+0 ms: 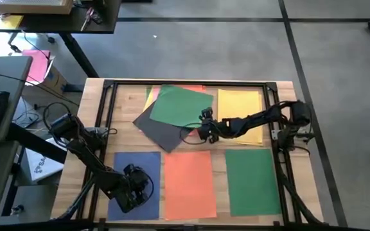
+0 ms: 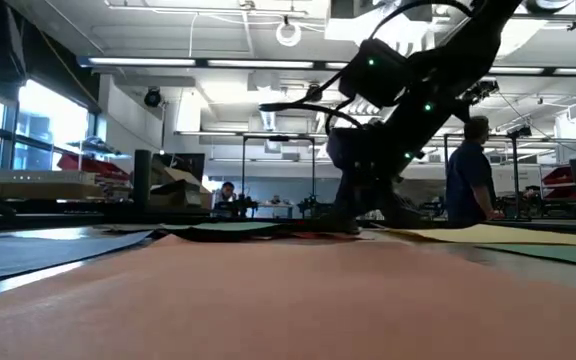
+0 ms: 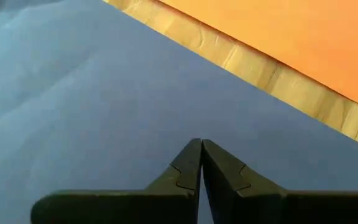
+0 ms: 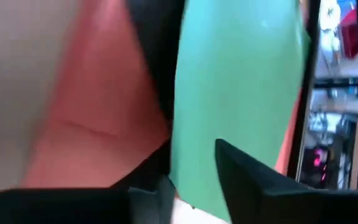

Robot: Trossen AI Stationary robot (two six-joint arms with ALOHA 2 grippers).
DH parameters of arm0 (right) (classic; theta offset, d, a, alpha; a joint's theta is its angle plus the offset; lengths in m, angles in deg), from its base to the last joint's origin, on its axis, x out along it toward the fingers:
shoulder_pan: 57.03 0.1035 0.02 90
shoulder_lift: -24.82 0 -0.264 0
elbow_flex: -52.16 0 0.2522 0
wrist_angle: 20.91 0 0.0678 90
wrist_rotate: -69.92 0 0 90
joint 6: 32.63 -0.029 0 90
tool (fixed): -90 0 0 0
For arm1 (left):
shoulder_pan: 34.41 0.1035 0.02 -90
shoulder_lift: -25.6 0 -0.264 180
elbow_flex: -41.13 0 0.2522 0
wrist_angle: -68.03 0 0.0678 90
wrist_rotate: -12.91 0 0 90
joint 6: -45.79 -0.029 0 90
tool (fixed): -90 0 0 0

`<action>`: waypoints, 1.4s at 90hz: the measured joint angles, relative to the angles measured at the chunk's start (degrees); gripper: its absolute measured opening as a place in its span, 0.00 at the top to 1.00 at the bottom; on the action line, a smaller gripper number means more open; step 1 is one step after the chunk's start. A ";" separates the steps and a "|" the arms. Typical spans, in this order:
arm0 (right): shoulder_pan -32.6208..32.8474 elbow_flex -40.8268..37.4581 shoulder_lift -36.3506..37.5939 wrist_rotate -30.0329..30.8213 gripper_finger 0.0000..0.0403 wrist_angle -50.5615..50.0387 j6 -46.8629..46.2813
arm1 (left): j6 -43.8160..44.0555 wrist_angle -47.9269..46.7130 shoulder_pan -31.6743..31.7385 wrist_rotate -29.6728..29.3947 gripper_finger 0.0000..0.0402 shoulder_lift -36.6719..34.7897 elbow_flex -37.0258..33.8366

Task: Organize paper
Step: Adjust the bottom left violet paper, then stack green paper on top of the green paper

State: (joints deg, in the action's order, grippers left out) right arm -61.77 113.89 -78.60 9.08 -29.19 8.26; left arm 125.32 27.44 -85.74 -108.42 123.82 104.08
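Wooden worktop (image 1: 92, 102) w/ a black metal frame carries thin rectangular coloured paper sheets. Near row, L to R: dark blue sheet (image 1: 148, 165), orange sheet (image 1: 188, 183), green sheet (image 1: 252, 179), all flat and apart from each other. Far side: a tilted green sheet (image 1: 180, 106) lies on top of a dark grey sheet (image 1: 159, 131), w/ a yellow sheet (image 1: 239, 102) beside them (pinkish edge peeks out behind the green one).

Right hand (image 1: 204, 125) is at the tilted green sheet's near edge; wrist view shows its fingers parted w/ the green edge between them, but can't tell if they actually pinch it.

Left hand (image 3: 201, 165) rests low over the blue sheet, fingers pressed together, holding nothing.

A person (image 2: 468, 180) stands in the room beyond.
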 joint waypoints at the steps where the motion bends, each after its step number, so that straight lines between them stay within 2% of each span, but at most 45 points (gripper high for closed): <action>1: -0.08 0.00 0.00 0.13 0.89 0.09 -0.27 | 0.09 0.06 0.00 -0.01 1.00 0.00 0.00; 7: 0.26 0.63 0.00 0.94 0.97 -0.93 -2.13 | 0.30 0.37 0.00 -0.24 1.00 0.00 0.06; 20: 3.93 5.16 0.98 3.41 1.00 -10.06 -5.70 | -1.99 -0.14 0.00 -2.03 1.00 0.00 3.03; 32: 9.40 10.91 3.65 3.63 1.00 -23.69 -12.72 | -6.72 -1.37 0.06 -8.32 1.00 0.00 6.99; 46: 16.29 18.41 6.14 1.95 1.00 -42.19 -26.29 | -14.68 -1.33 1.24 -18.22 1.00 -0.02 8.93; 56: 19.46 20.85 6.45 1.14 1.00 -47.19 -33.87 | -20.03 -1.55 3.48 -22.37 1.00 -0.02 8.94; 66: 18.99 18.11 6.44 -2.07 1.00 -44.66 -35.78 | -22.37 -1.83 7.39 -22.21 0.98 -0.02 8.94; 75: 16.61 12.63 6.34 -1.40 0.98 -37.85 -32.64 | -22.37 -1.86 11.91 -20.44 0.95 -0.02 8.94; 90: 11.15 5.18 6.32 -1.39 0.85 -24.45 -26.46 | -23.70 -4.01 22.64 -17.58 0.91 -0.02 8.94; 101: 7.46 1.59 6.33 -1.38 0.70 -17.02 -21.02 | -33.37 -4.56 34.09 -13.28 0.93 -0.02 8.92; 111: 4.68 -1.82 6.29 -1.71 0.59 -11.64 -14.53 | -46.06 1.85 44.75 -7.65 0.98 -0.02 8.25; 126: 2.34 -6.05 6.27 -2.82 0.54 -3.40 -7.31 | -57.95 14.91 56.99 2.79 0.99 -0.02 4.77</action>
State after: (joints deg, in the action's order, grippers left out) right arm -59.43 107.84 -72.33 6.27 -32.60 0.95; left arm 67.38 42.35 -28.75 -105.63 123.80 108.85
